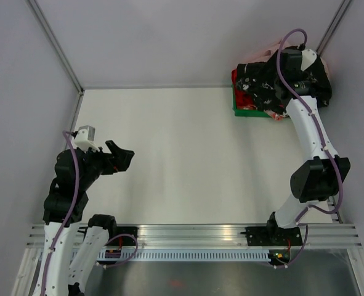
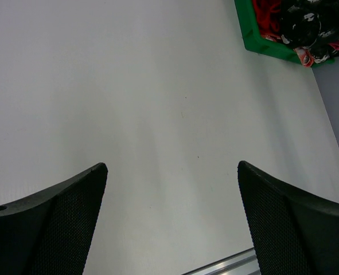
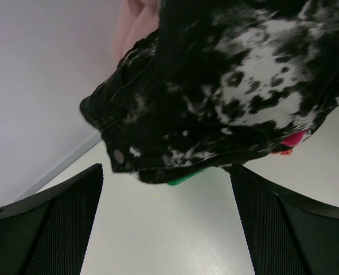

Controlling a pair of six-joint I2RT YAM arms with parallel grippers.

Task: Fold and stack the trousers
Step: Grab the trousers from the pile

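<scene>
Black fabric blotched with white, the trousers [image 3: 226,103] sit as a bunched heap on top of a green bin [image 2: 255,46] at the far right corner of the counter [image 1: 182,154]. They share the bin with a red garment [image 2: 267,14] and some pink clothes [image 3: 135,23] behind.

The right end effector [image 3: 164,172] is right at that heap with its jaws spread wide and nothing between them. In its wrist view the trousers lie directly ahead, filling the space beyond the fingertips and drooping over the bin's near rim. I judge the fingers close to the cloth but not on it, though the angle leaves contact uncertain.

No clean long axis shows, since the legs are crumpled together. The one readable line is a stitched band with a round snap [image 3: 119,154], probably the waistband, running roughly across the gap between the jaws.

The left end effector [image 2: 172,166] is also wide and empty, hanging over bare counter at the near left, well apart from the bin. So the right arm is plainly the nearer one, and the reach goes straight forward into the heap.
</scene>
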